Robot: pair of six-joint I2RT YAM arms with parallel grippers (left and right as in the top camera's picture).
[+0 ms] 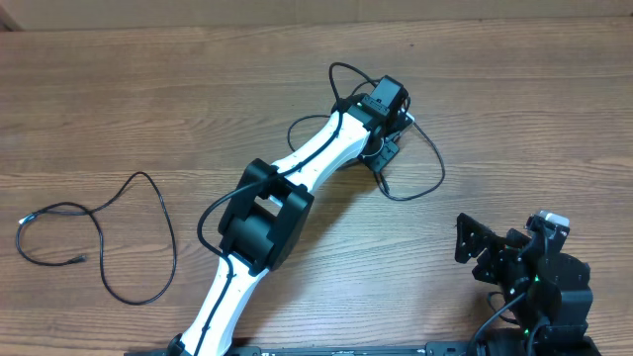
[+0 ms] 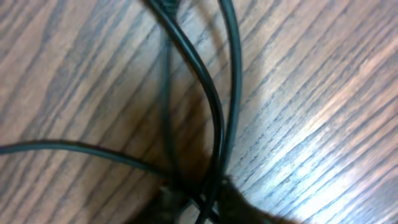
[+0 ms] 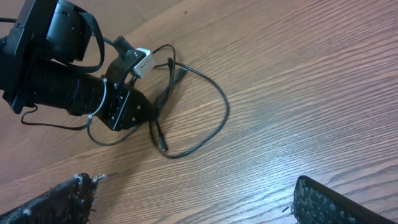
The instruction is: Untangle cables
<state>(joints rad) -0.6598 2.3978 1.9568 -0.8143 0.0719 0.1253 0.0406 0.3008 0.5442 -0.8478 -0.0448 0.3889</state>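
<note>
A tangle of black cable [image 1: 441,170] lies at the back middle of the wooden table, with loops spreading to the right. My left gripper [image 1: 388,153] is pressed down on it, and in the left wrist view its jaws [image 2: 202,208] are close together around several crossing strands [image 2: 208,87]. The right wrist view shows that gripper [image 3: 134,112] over the cable [image 3: 225,106], with its white camera housing in view. My right gripper [image 1: 485,252] is open and empty at the front right, its fingers [image 3: 199,205] wide apart above bare wood.
A second, separate black cable [image 1: 145,175] lies in loose loops at the far left of the table. The left arm [image 1: 267,213] stretches diagonally across the middle. The table's far edge runs along the top.
</note>
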